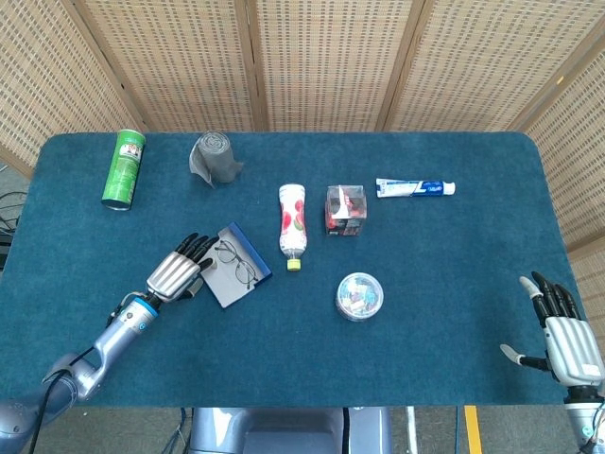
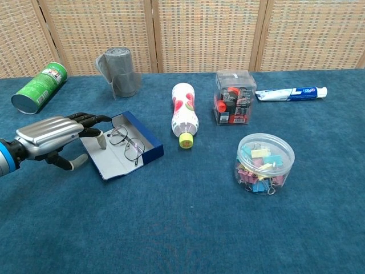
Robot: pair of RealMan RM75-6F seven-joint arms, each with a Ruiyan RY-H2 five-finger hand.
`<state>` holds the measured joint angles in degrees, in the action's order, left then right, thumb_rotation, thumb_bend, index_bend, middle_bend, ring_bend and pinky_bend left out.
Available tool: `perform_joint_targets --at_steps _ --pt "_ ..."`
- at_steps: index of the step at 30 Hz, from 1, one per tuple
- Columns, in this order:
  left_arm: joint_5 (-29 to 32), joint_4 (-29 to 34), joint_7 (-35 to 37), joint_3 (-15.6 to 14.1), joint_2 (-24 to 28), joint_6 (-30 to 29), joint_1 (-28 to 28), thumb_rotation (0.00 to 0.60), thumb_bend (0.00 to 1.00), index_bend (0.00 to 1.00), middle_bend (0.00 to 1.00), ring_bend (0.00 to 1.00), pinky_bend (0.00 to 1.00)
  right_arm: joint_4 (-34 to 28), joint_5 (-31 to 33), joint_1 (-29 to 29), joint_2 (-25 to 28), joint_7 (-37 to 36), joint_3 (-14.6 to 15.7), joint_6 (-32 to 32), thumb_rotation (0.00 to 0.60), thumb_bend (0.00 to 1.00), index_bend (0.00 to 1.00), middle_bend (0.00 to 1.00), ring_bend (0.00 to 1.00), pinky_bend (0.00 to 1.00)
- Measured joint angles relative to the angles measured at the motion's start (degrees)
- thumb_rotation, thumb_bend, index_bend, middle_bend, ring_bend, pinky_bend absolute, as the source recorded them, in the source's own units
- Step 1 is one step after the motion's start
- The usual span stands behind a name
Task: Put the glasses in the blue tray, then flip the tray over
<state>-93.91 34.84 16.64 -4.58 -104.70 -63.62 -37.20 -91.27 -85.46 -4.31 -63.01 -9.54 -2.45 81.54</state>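
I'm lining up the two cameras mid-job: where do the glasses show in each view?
Head view: the glasses lie in the blue tray, left of centre, just right of the left hand.
Chest view: the glasses lie in the same tray, centre-left, right of that hand.
Shared landmark: the white bottle with the yellow cap, lying right of the tray.

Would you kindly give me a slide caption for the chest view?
Left hand tilts up the blue tray holding the glasses.
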Motion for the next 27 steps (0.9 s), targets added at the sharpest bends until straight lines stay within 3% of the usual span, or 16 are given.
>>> perform_joint_targets --at_steps 8,19,27 --pt "0.13 0.29 0.19 0.47 0.11 -0.47 -0.30 0.600 0.62 0.47 0.00 0.00 0.00 0.03 -0.03 -0.01 0.02 -0.09 0.01 -0.02 0.600 0.00 0.00 0.00 0.00 0.00" --pt "-0.08 1.71 0.77 0.31 1.53 -1.96 0.23 0.600 0.62 0.74 0.00 0.00 0.00 -0.05 -0.02 -0.05 0.10 -0.35 0.02 -0.11 0.600 0.00 0.00 0.00 0.00 0.00" --pt "-0.75 3.79 0.38 -0.47 5.35 -4.85 1.89 0.600 0.62 0.76 0.00 0.00 0.00 -0.06 -0.14 -0.03 0.11 -0.44 0.07 -0.06 0.600 0.00 0.00 0.00 0.00 0.00"
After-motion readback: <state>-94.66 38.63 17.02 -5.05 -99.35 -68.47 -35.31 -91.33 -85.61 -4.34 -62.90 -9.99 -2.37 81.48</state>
